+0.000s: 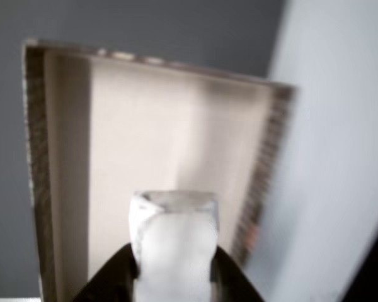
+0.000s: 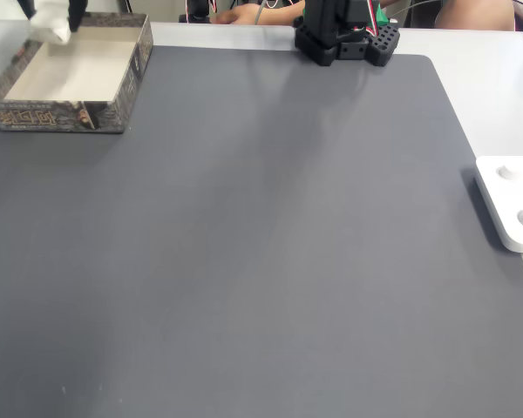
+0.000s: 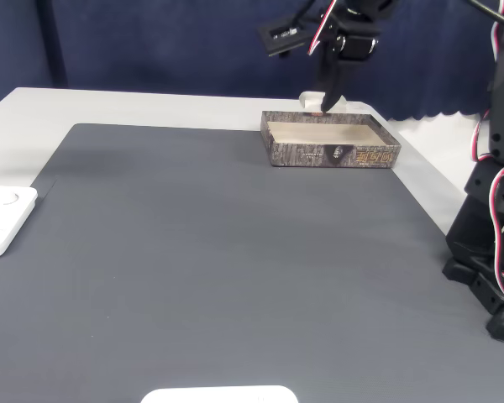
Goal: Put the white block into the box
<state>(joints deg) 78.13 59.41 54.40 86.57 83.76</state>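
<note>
A dark grey mat [image 2: 270, 235] covers the pale table, with the box [image 3: 279, 143] near its far corner and a white plastic device [image 2: 511, 202] off at the mat's edge. My gripper [image 1: 174, 267] is clamped on the white block [image 1: 174, 242], which I hold above the box's far end, its beige floor open beneath me. Carrying looks done to me; what is left is to let go so the block drops inside.
</note>
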